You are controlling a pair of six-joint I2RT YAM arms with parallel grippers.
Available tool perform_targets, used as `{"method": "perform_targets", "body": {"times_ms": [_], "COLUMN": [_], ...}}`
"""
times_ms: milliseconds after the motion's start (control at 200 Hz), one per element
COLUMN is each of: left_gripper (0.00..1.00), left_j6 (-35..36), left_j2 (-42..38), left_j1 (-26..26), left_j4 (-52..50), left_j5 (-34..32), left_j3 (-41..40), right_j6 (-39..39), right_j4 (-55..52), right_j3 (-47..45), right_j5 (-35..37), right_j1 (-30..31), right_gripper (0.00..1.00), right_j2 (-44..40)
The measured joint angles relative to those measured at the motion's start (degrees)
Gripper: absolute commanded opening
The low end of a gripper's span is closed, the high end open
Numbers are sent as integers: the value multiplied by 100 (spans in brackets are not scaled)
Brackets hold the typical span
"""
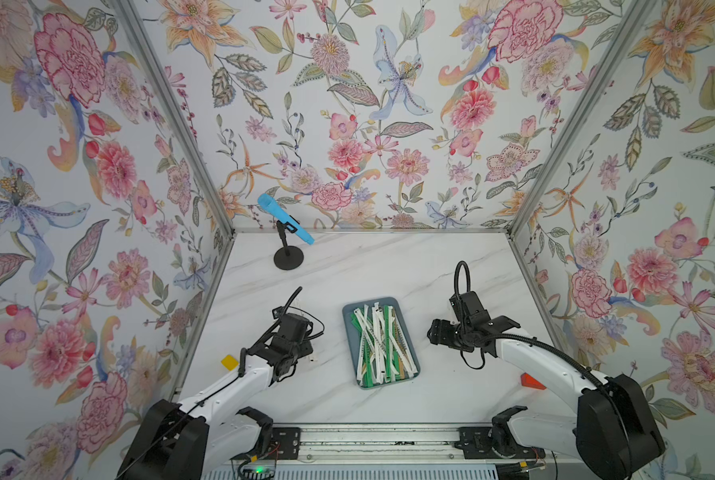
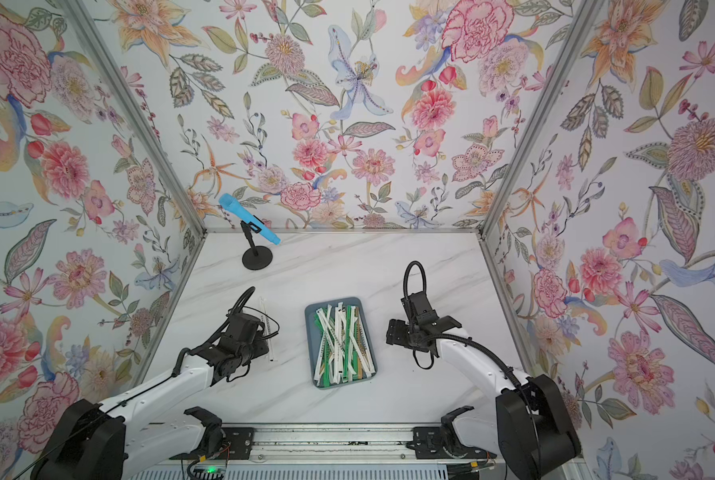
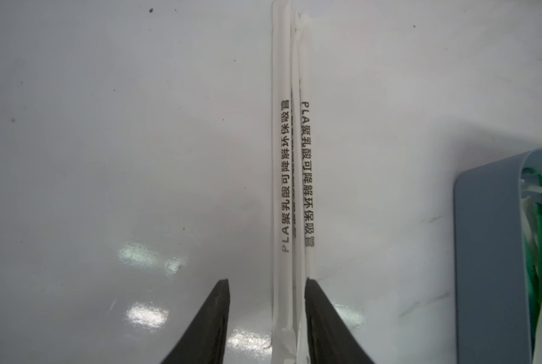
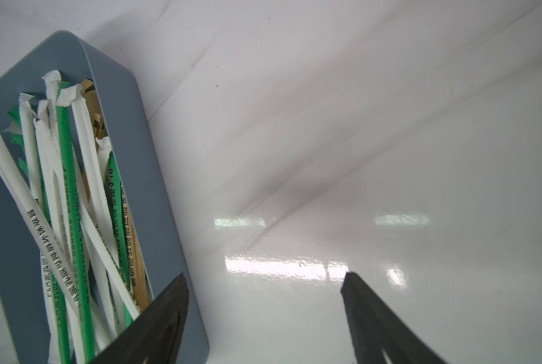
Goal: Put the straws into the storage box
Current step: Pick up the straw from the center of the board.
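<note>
Straddling three white printed straws [image 3: 281, 157] with the left end effector [image 3: 266, 280], low over the white marbled surface [image 3: 106, 157]. Touching the trio with one black finger [image 3: 318, 310] and leaving a bare gap beside the other, so standing spread and pinching nothing. Finding the trio flat on the surface, side by side and touching each other, outside the storage box [image 3: 490, 252], near one long wall of it and running roughly parallel to that wall. Holding the right end effector [image 4: 264, 276] spread wide above bare surface, just beside the opposite long wall of the box, with nothing between the fingers. Seeing, in both top views, the blue-grey box [image 1: 349, 312] [image 2: 312, 316] sitting between the two arms near the middle of the surface, carrying a loose, crisscrossed heap of other straws [image 1: 378, 343] in green, white and tan wrappers, mostly lying lengthwise. Noting a blue microphone [image 1: 283, 218] tilting on a black stand near the far left corner, a yellow block [image 1: 229, 361] lying beside the left arm, and a red block [image 1: 532, 381] peeking out beside the right arm, partly hidden.
</note>
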Motion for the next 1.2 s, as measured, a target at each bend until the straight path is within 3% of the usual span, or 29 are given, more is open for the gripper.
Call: {"method": "perform_targets", "body": {"times_ms": [290, 1201], "left_gripper": [36, 35], "left_j6": [103, 260], "left_j2": [402, 636], "left_j1": [83, 162], "left_j4": [348, 846], "left_j5": [76, 160], "left_j3": [-87, -203], "right_j6": [2, 2], "right_j4": [20, 20], "right_j3": [0, 0], "right_j5": [2, 7], "right_j1": [0, -2], "right_gripper": [79, 79], "right_j2": [2, 0]}}
